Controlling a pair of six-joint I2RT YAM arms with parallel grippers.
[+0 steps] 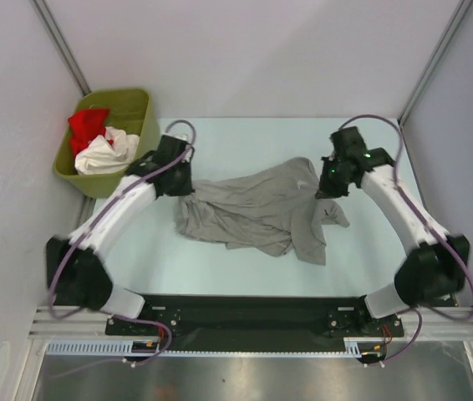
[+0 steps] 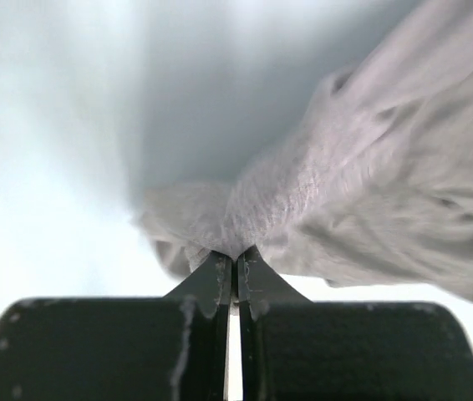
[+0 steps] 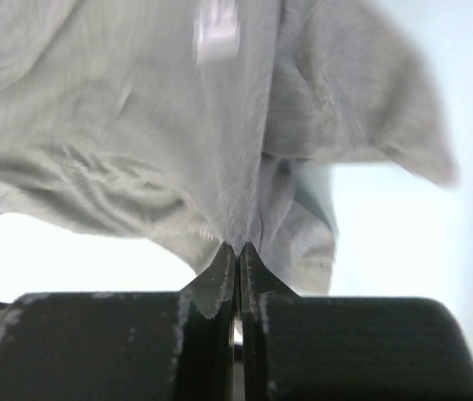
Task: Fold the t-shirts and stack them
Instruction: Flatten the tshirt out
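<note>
A heather-grey t-shirt [image 1: 257, 209] lies crumpled across the middle of the pale table. My left gripper [image 1: 180, 185] sits at its left end, and the left wrist view shows it shut [image 2: 235, 257] on a pinch of the grey cloth [image 2: 362, 192]. At the shirt's right end my right gripper [image 1: 330, 189] is also shut [image 3: 238, 249] on a fold of the same shirt [image 3: 136, 142]. A small white patch [image 3: 216, 32] shows on the cloth in the right wrist view. A red t-shirt [image 1: 88, 125] and a white t-shirt [image 1: 105, 155] lie bunched in the bin.
An olive-green plastic bin [image 1: 134, 104] stands at the table's back left corner, close behind my left arm. Grey walls and metal posts enclose the table on three sides. A black rail with the arm bases runs along the near edge [image 1: 245, 313].
</note>
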